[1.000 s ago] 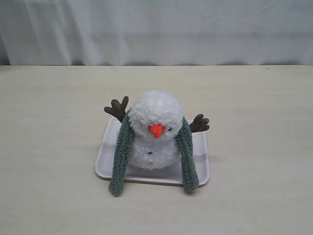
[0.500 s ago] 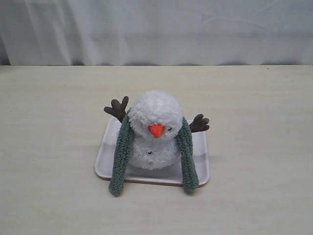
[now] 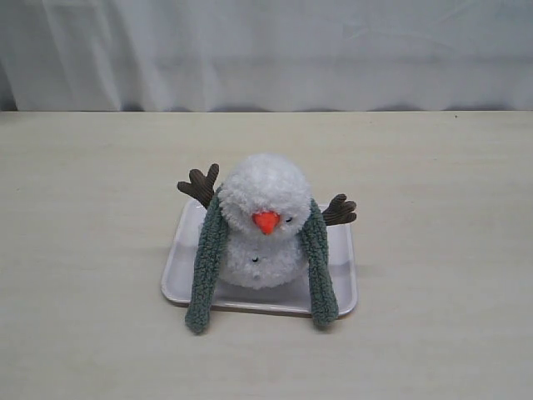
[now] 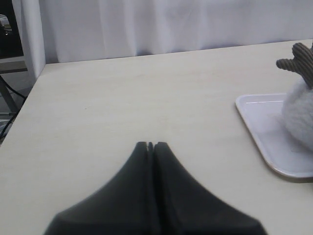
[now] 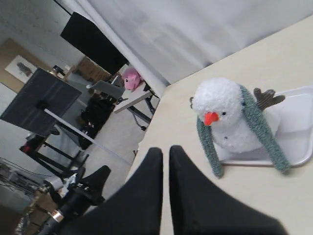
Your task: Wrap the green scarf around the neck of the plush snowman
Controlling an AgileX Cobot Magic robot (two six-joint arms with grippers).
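Note:
The plush snowman [image 3: 265, 187] sits upright on a white tray [image 3: 176, 279] at the middle of the table. The green scarf [image 3: 206, 262] lies behind its neck, and both ends hang down its front, over the tray's near rim onto the table. Neither gripper appears in the exterior view. In the left wrist view my left gripper [image 4: 150, 145] is shut and empty above bare table, well short of the tray [image 4: 259, 122] and the snowman [image 4: 299, 117]. My right gripper [image 5: 165, 151] is shut on nothing, with a thin slit between its fingers, apart from the snowman [image 5: 222, 110] and scarf [image 5: 259, 127].
A white curtain [image 3: 266, 50] hangs behind the table's far edge. The right wrist view shows the table's side edge [image 5: 149, 132] with floor, stands and equipment beyond it. Two brown twig arms stick out over the tray.

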